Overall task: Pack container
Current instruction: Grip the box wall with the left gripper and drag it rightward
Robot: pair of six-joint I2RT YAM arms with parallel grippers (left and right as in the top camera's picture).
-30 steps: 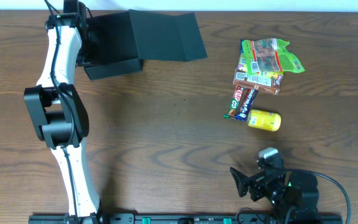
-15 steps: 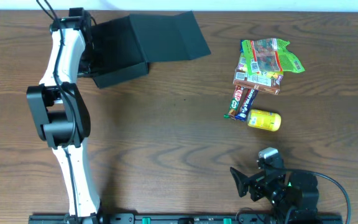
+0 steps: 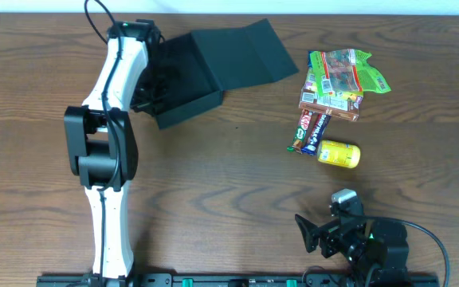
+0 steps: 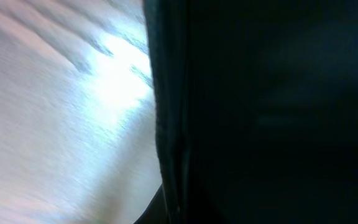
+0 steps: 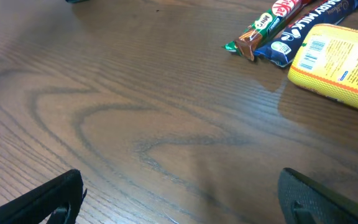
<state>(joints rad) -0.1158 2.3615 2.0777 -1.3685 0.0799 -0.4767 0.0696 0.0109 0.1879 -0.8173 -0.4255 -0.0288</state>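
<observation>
Overhead, left gripper (image 3: 151, 89) clamped on side wall of black box (image 3: 191, 78), lid open, snacks (image 3: 335, 84) well apart, right gripper (image 5: 179, 183) spread wide above table (image 3: 213, 183).

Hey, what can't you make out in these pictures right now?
Left tool: overhead, mostly hidden by its arm; left wrist view, blurred, container fills its right half.
Container's inside: overhead, dark, partly under the arm.
Yellow packet: right wrist view, cut by the right edge.
Snack labels: overhead, too small.
</observation>
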